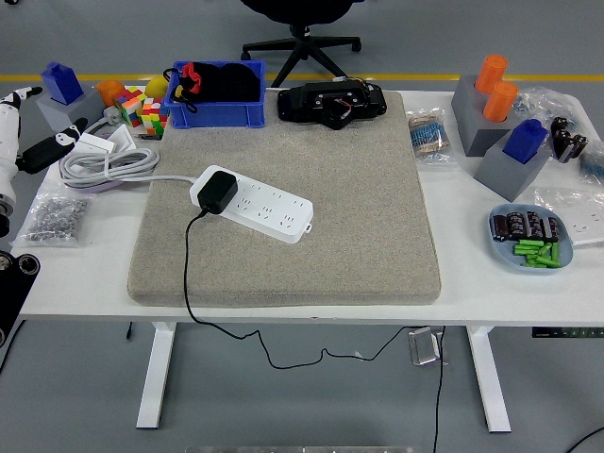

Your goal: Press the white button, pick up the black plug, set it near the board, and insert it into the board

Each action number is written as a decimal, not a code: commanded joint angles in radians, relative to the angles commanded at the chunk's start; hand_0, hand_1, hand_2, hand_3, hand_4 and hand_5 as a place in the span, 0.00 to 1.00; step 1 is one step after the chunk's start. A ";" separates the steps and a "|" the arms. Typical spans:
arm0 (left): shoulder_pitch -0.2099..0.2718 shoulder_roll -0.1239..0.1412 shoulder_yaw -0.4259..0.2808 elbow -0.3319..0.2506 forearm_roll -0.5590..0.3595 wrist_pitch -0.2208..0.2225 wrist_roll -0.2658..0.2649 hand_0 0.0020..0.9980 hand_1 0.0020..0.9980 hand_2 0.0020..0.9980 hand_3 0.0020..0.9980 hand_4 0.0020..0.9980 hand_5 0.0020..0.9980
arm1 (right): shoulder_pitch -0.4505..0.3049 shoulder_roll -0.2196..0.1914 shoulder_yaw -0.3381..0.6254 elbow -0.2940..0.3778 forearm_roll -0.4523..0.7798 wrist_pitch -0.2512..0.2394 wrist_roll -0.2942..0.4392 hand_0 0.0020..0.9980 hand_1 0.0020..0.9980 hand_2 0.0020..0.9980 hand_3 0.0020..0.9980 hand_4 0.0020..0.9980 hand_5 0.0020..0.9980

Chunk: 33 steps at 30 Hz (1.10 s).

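A white power strip (262, 209) lies slanted on the grey mat (359, 189). The black plug (216, 191) sits in the strip's left end, and its black cable (186, 274) runs down over the mat's front edge and off the table. My left hand (36, 127) is at the picture's far left edge, well away from the strip, above a bag of screws. Its fingers are spread and hold nothing. The right arm does not show.
A coiled white cable (104, 162) lies left of the mat. On the mat's back edge stand a blue bin (215, 115) and a black device (332, 102), with colour cubes left of them. At the right are grey blocks with orange and blue pegs (495, 113) and a blue dish (528, 241).
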 joint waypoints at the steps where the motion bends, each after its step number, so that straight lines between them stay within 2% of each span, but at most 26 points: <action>1: 0.001 0.000 -0.002 0.000 0.000 0.000 0.000 0.95 0.96 0.90 0.85 0.87 0.65 | -0.001 0.001 0.001 0.000 0.000 0.000 0.000 0.76 0.64 0.64 0.61 0.65 0.42; 33: -0.008 0.001 0.015 -0.008 -0.002 0.001 0.002 0.96 0.96 0.89 0.84 0.85 0.64 | -0.004 0.007 0.017 0.000 -0.008 0.000 0.000 0.76 0.64 0.64 0.61 0.65 0.42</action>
